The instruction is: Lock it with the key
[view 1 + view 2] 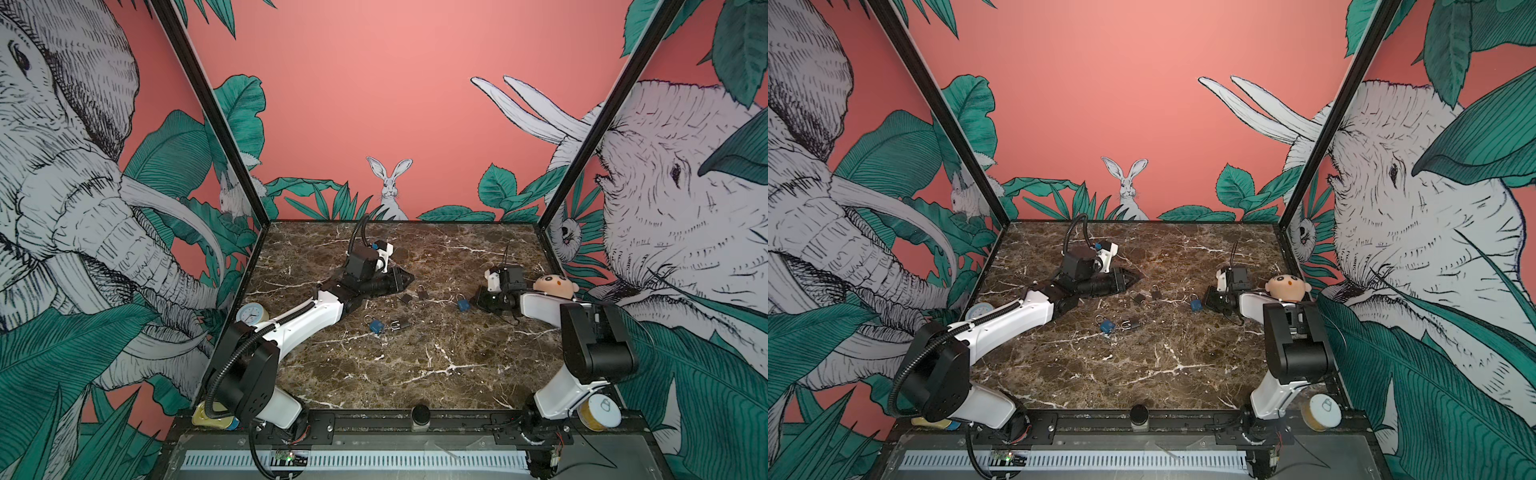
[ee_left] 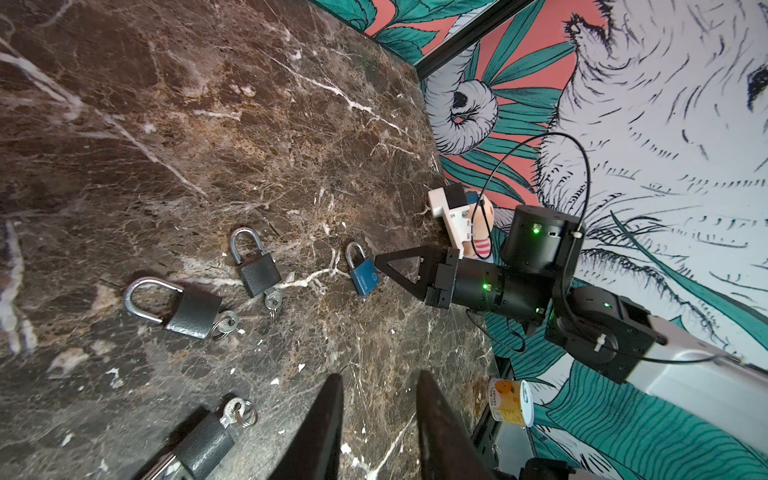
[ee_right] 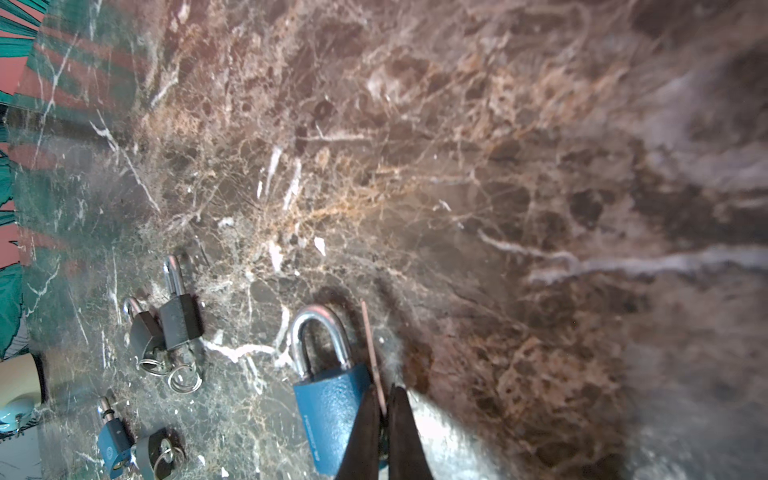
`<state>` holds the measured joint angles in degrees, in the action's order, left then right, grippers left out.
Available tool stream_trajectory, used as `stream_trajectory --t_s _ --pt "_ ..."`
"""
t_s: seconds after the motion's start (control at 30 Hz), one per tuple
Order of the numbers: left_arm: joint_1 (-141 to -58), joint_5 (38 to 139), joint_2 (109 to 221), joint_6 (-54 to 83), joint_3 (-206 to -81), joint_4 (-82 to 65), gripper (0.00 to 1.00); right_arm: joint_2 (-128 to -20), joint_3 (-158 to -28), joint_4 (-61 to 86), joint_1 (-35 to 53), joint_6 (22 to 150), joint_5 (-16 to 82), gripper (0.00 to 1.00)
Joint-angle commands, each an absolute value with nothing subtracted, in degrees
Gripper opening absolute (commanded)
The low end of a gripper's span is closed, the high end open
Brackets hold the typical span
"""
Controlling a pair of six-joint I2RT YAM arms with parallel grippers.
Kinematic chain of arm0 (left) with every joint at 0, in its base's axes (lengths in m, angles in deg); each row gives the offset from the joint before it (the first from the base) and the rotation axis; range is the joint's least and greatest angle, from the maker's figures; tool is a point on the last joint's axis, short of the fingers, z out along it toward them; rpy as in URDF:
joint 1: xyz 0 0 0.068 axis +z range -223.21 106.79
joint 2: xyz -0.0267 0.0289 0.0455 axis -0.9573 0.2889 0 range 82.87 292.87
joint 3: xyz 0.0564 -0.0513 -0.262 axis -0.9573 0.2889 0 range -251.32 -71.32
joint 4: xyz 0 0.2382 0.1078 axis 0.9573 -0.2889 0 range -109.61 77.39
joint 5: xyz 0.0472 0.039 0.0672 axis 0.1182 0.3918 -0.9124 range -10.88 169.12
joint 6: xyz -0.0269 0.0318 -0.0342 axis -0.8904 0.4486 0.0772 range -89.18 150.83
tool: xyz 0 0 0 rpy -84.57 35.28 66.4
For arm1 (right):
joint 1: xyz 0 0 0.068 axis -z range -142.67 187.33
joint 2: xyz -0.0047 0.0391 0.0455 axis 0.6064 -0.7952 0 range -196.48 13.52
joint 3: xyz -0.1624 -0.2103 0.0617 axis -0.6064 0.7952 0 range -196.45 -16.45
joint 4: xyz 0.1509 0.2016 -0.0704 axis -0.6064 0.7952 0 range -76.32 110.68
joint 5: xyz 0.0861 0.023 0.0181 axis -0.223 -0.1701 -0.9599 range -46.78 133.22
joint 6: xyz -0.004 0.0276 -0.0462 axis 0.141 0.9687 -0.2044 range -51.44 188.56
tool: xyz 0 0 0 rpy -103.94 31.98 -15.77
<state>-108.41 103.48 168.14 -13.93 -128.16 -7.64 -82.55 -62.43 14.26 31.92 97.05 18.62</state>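
The blue padlock (image 3: 328, 415) lay on the marble table's (image 1: 415, 365) right half, shackle seemingly in, the right gripper (image 3: 384, 399) pinched together at its side, the left gripper (image 2: 378, 378) apart and empty; the locking turn probably remained.

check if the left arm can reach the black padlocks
Probably yes: its open fingers are close to the black padlocks, bare table between; the right arm is at a blue padlock.

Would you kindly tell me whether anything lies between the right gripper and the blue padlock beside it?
Nothing visible does: the right gripper, shut, has its tip right at the blue padlock, with no other lock between them.
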Motion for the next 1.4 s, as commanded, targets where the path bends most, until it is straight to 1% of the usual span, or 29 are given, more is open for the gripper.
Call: stream_trajectory --t_s 0.0,0.23,0.57,0.67,0.87,1.03,1.2,1.37 --pt "-108.45 103.11 166.79 -13.30 -128.22 -7.51 0.33 -82.88 -63.05 13.28 31.48 97.32 19.23 0.08" --pt "-108.45 103.57 167.42 -13.46 -128.37 -7.07 0.33 -82.10 -62.61 13.68 31.49 97.13 20.48 0.17" --pt "-108.45 102.62 166.99 -13.30 -128.02 -7.42 0.33 -78.68 -62.96 15.92 30.96 96.95 20.89 0.20" --pt "-108.30 101.06 166.46 -12.95 -127.26 -7.89 0.33 -74.99 -62.94 17.97 29.70 96.40 22.59 0.20" --pt "-106.78 98.26 164.58 -12.12 -124.74 -9.99 0.33 -68.93 -63.75 23.46 23.68 93.39 28.51 0.22" --pt "-104.82 96.06 162.69 -11.16 -122.30 -12.00 0.33 -67.00 -64.84 25.60 17.65 93.10 32.88 0.23" --pt "-102.34 95.14 159.58 -11.44 -118.47 -11.65 0.33 -69.11 -67.60 26.70 11.74 92.67 37.52 0.25" --pt "-99.71 95.99 156.13 -10.60 -115.00 -12.16 0.33 -74.27 -71.42 26.38 6.78 92.11 40.79 0.31"
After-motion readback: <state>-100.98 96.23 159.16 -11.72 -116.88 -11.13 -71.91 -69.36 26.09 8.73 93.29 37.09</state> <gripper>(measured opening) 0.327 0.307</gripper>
